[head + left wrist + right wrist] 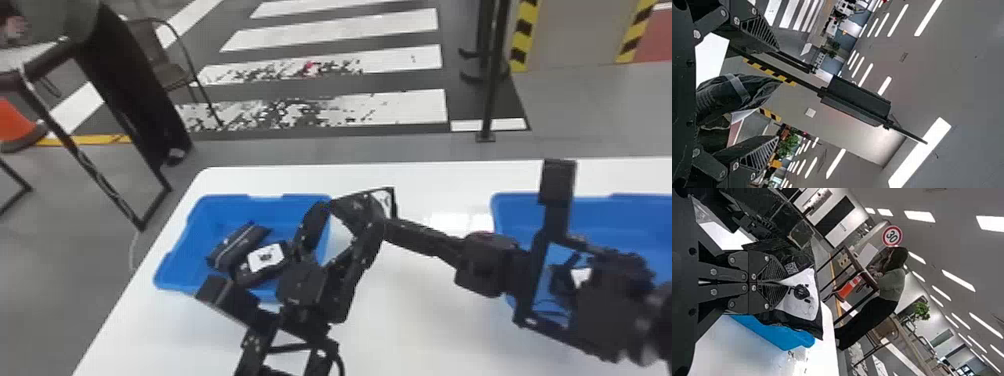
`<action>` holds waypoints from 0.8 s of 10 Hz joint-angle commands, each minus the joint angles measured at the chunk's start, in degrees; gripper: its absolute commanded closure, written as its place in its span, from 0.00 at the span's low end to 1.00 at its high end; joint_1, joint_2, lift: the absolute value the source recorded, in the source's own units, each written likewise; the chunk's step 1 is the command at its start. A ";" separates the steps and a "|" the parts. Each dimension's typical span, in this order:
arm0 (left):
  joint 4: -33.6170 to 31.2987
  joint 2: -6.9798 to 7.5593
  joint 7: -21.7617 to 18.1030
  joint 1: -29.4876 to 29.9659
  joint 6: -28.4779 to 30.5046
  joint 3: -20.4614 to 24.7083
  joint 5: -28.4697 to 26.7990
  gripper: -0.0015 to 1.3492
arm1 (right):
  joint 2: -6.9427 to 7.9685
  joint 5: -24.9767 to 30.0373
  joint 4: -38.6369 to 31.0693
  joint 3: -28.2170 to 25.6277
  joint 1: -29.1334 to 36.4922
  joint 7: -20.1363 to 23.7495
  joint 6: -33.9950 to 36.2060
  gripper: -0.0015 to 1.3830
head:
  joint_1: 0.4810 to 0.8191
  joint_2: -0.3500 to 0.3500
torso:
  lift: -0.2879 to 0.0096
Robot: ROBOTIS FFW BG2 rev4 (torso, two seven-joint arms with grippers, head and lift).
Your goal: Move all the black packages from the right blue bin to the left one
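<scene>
my left gripper (351, 216): fingers (760, 35) spread wide, aimed forward | left wrist (300, 317): behind those fingers, arm (255, 352) running back toward me | my right gripper (392, 227): fingers (772, 272) pressed together, tips near my left fingers, aimed leftward | right wrist (530, 287): right of its fingers, arm (612, 305) extending farther right

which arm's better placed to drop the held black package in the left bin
Probably left: the left tool, open, straddles the black package beside the left blue bin, while the right tool, shut on that package, sits farther from that bin.
</scene>
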 commanded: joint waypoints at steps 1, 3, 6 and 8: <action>-0.93 -0.04 -0.06 0.17 1.42 0.44 -0.30 0.53 | -0.07 -0.31 0.14 0.26 -0.15 0.14 -0.12 0.84 | 0.63 0.87 | 0.45; -4.02 -0.04 0.38 1.01 7.04 1.93 -2.59 0.91 | -0.07 -0.31 0.56 0.26 -0.29 0.14 -0.83 0.84 | 0.63 0.88 | 0.45; -4.58 0.05 0.20 1.01 8.17 1.70 -2.93 0.90 | 0.37 -0.42 2.39 0.83 -1.84 0.23 -3.08 0.84 | 0.63 0.86 | 0.45; -4.58 -0.04 0.03 0.87 5.64 2.04 -4.19 0.90 | 0.55 -0.88 5.48 1.29 -2.96 1.02 -3.78 0.80 | 0.63 0.85 | 0.45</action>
